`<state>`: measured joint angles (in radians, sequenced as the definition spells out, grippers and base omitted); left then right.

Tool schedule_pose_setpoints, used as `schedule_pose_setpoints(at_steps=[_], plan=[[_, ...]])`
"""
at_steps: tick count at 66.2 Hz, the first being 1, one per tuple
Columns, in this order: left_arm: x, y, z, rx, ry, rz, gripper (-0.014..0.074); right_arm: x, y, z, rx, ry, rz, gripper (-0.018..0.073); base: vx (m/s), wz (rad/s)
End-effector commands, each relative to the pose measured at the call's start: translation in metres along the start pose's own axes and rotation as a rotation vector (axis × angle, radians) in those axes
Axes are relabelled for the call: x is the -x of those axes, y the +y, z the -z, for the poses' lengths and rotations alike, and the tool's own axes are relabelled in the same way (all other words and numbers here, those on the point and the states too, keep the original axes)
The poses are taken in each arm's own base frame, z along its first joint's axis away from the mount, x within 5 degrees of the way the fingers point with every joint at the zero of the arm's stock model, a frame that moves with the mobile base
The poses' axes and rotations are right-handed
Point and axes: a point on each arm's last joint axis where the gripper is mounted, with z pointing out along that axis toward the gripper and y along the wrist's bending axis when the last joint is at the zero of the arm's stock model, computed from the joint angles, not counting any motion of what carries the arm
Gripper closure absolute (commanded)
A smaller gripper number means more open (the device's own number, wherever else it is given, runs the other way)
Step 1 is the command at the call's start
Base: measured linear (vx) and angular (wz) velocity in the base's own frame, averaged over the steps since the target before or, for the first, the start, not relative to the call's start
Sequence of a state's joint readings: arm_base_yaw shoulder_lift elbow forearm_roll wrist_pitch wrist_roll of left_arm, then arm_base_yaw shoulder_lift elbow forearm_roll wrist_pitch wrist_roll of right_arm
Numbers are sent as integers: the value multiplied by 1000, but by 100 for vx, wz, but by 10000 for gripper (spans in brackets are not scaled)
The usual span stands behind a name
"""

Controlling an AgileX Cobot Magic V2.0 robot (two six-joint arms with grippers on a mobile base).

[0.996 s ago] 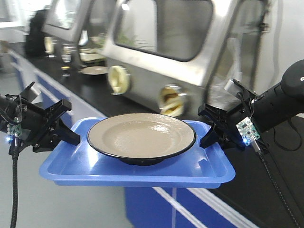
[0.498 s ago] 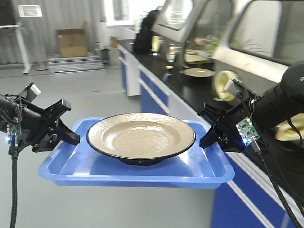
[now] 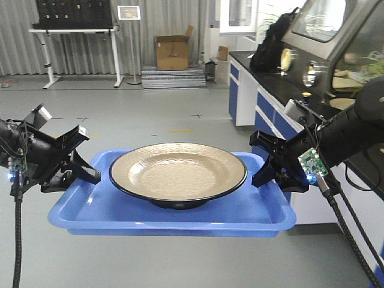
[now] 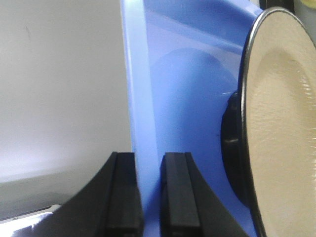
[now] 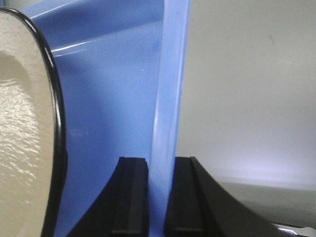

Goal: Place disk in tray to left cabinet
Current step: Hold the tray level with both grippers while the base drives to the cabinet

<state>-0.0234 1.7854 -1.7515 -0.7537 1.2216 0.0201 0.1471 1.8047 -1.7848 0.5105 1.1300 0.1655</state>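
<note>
While both arms reach inward from opposite sides at the same height, the left gripper (image 3: pixel 89 176) has its jaws clamped on the tray's (image 3: pixel 180 217) left rim and the right gripper (image 3: pixel 260 174) on its right rim. The disk (image 3: pixel 178 171) rests centred in the tray, which hangs level above the floor (image 3: pixel 150 120).

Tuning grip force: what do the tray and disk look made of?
The tray looks like plastic: bright blue, smooth semi-gloss, thin rim letting light through in the wrist views. The disk could be glazed ceramic or melamine, cannot tell: glossy tan inside, rippled sheen, black rim.
</note>
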Motion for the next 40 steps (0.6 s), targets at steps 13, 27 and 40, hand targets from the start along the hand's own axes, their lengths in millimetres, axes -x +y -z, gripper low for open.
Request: schedule_pose_setpoints(at_steps=[13,27,40], plan=[[-11,-48,23,-219,-11,-11,597,-4,38,32,197,-80,-1,564,32,19],[-11,-48,23,-219,-11,-11,597,-4,38,32,197,-80,-1,564,39,11],[-11,-48,23,-219,-11,-11,597,-4,38,32,196,-79,-1,564,46,7]])
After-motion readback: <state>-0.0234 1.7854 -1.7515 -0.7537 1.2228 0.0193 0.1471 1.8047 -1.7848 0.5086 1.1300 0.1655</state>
